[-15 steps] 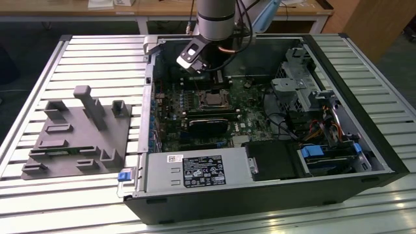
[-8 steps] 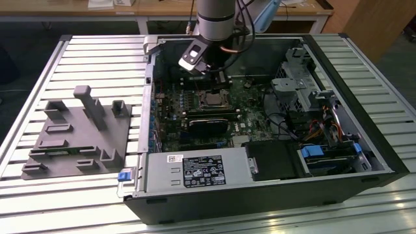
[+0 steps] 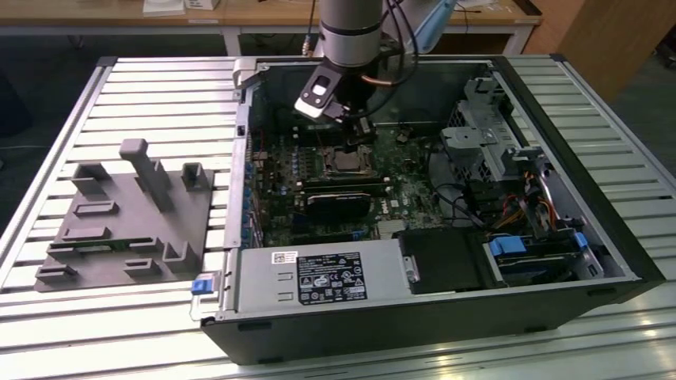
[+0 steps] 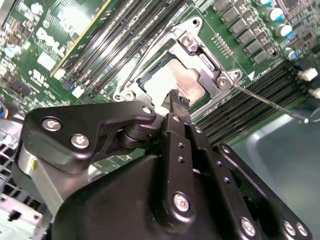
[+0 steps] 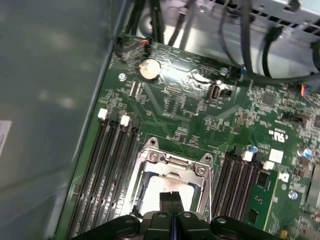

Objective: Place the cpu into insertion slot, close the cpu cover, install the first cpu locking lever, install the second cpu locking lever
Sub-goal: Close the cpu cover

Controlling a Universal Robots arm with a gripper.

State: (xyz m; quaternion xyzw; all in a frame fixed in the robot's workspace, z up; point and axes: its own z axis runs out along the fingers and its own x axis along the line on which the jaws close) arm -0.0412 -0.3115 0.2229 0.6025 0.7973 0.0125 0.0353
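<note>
Pressed-together claw (image 4: 177,100) just over the cpu (image 4: 165,82), in the window of the cpu cover (image 4: 200,57). Likely best to press the cover flat, softly — no scraping.

Straight below my gripper (image 4: 177,101), jaws pressed together, the cpu (image 4: 170,82) lies bare in the window of the cpu cover (image 4: 202,62), so the way down is free. Memory slots (image 5: 112,165) flank the socket on both sides. A thin lever rod (image 4: 270,102) juts out across one bank. Cables (image 5: 245,45) hang past the board's far edge, and the grey case wall (image 5: 50,100) rises beside it.
</note>
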